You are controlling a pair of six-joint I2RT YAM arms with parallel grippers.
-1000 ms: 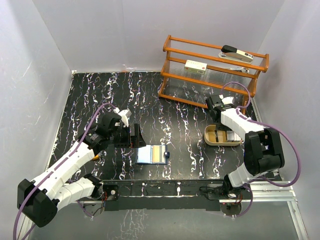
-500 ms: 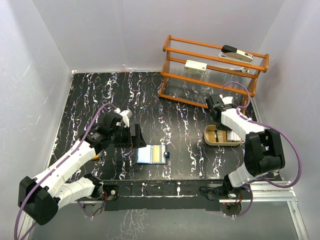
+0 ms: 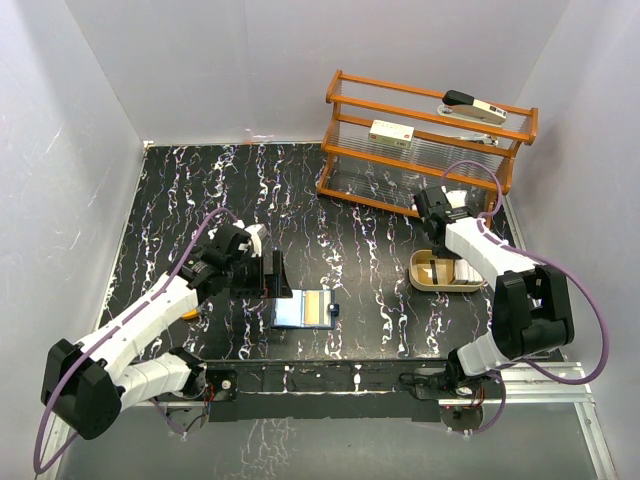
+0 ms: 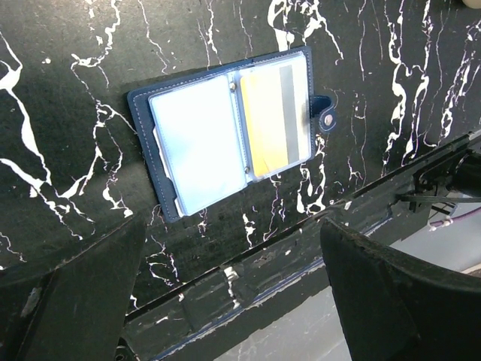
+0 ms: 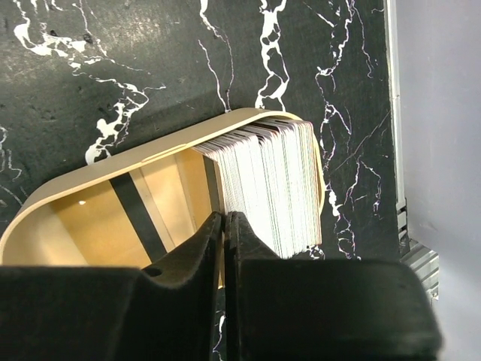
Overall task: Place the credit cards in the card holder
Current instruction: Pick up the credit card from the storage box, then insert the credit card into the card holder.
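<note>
place: robot lab test cell | evidence: plain white walls (image 3: 80,150), black marbled table (image 3: 190,190), aluminium frame (image 3: 598,440)

The card holder (image 3: 303,309) was laid open near the table's (image 3: 180,200) front edge. The tray (image 3: 432,270) was set to its right, before the rack (image 3: 425,140), with cards (image 5: 274,184) stood inside.

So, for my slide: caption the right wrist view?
Shut right end effector beside upright white cards in beige oval tray.

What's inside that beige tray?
Credit cards stacked on edge at one end, a striped tan card lying flat. The right fingers hide the rest of the tray.
</note>
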